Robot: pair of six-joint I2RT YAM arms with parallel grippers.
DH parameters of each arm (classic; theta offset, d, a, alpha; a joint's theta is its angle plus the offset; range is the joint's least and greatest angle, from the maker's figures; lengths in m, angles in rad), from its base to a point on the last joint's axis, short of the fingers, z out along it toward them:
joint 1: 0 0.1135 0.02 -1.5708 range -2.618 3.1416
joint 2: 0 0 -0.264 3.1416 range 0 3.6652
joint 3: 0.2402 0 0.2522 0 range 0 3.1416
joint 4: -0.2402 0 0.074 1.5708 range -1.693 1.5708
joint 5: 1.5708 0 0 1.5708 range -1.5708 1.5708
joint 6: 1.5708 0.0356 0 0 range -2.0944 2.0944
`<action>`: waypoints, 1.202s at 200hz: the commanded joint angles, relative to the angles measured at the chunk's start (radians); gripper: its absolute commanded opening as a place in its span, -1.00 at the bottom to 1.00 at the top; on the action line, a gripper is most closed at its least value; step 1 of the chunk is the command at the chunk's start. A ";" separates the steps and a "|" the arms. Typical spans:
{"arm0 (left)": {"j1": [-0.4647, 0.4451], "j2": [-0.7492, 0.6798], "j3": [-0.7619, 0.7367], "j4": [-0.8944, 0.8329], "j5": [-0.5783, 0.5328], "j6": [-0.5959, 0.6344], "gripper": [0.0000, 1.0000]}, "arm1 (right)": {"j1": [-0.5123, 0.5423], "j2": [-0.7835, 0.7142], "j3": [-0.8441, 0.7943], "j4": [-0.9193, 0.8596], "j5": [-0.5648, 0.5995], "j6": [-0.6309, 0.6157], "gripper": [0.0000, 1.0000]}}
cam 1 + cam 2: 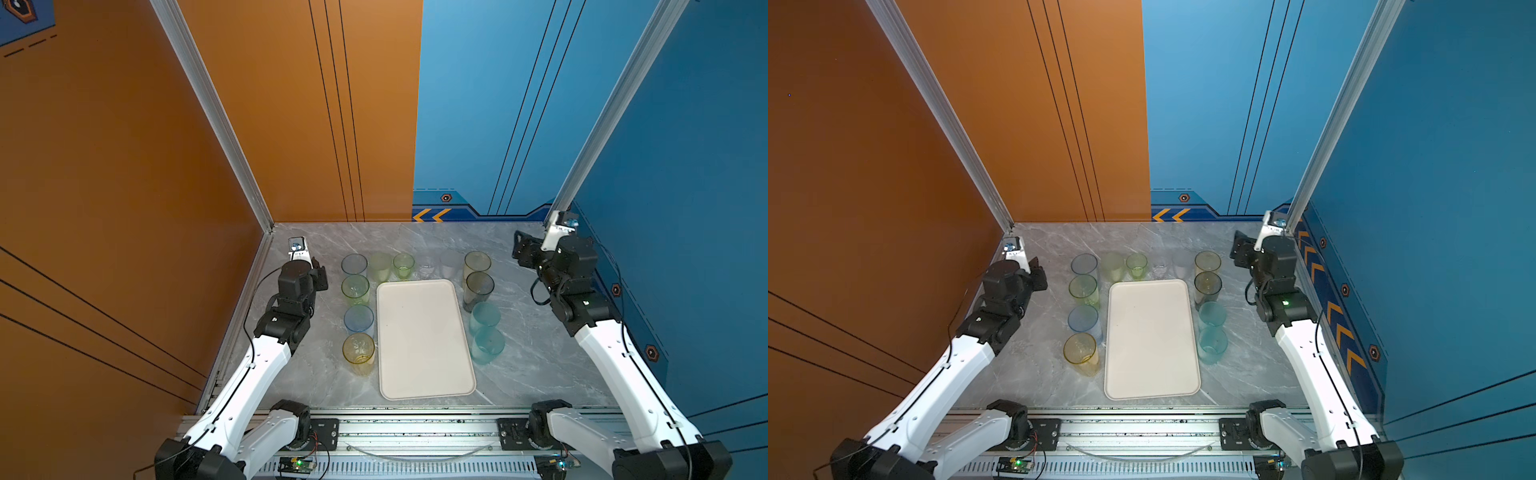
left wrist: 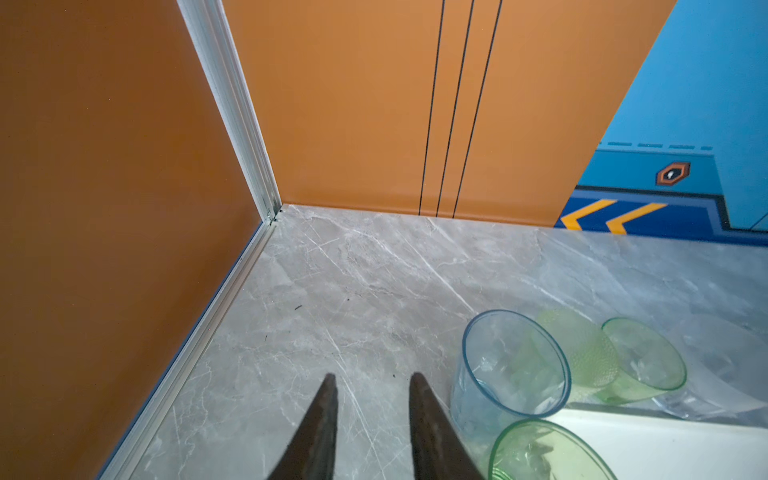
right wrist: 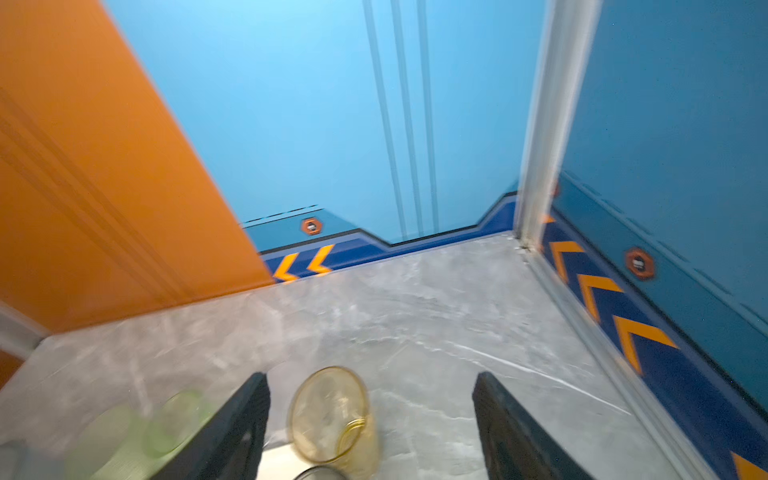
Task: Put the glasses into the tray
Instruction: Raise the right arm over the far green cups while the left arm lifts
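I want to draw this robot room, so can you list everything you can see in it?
left glasses: four; grey-blue, green, blue, yellow; in a line left of the tray
back glasses: four; pale green, green, clear, frosted; in a row behind the tray
right glasses: four; amber, smoky grey, two teal; in a line right of the tray
tray: one; cream-white; middle of the table, nothing in it
table: one; grey marble; under everything
walls: orange on the left, blue on the right
arms: two; white and black; one on each side
left gripper: one; dark; open, over bare table
right gripper: one; black; open wide, holding nothing
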 commanded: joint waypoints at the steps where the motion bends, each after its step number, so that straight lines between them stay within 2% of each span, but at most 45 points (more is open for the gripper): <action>1: -0.005 0.023 0.057 -0.122 0.087 -0.073 -0.41 | 0.132 0.108 0.165 -0.318 -0.019 -0.054 0.54; 36: -0.003 0.042 0.086 -0.117 0.175 -0.091 -0.36 | 0.222 0.332 0.389 -0.442 -0.119 -0.053 0.54; 53: -0.002 0.044 0.086 -0.126 0.190 -0.093 -0.35 | 0.233 0.460 0.490 -0.488 -0.122 -0.062 0.44; 83: 0.015 0.054 0.077 -0.146 0.213 -0.100 -0.35 | 0.247 0.670 0.691 -0.580 -0.160 -0.066 0.08; 110: 0.034 0.065 0.069 -0.145 0.238 -0.107 -0.34 | 0.274 0.842 0.873 -0.676 -0.158 -0.088 -0.06; 127: 0.040 0.072 0.067 -0.140 0.248 -0.107 -0.34 | 0.292 0.927 0.968 -0.713 -0.164 -0.098 -0.21; 146: 0.051 0.088 0.068 -0.134 0.266 -0.109 -0.33 | 0.301 1.020 1.066 -0.744 -0.175 -0.104 -0.47; 161: 0.056 0.102 0.067 -0.128 0.281 -0.109 -0.33 | 0.310 1.074 1.126 -0.766 -0.196 -0.104 -0.57; 190: 0.064 0.125 0.067 -0.118 0.301 -0.109 -0.34 | 0.340 1.121 1.150 -0.785 -0.211 -0.072 -0.57; 205: 0.067 0.134 0.067 -0.116 0.308 -0.106 -0.34 | 0.350 1.138 1.148 -0.801 -0.191 -0.050 -0.51; 240: 0.082 0.140 0.064 -0.116 0.318 -0.100 -0.33 | 0.369 1.152 1.139 -0.832 -0.162 -0.016 -0.51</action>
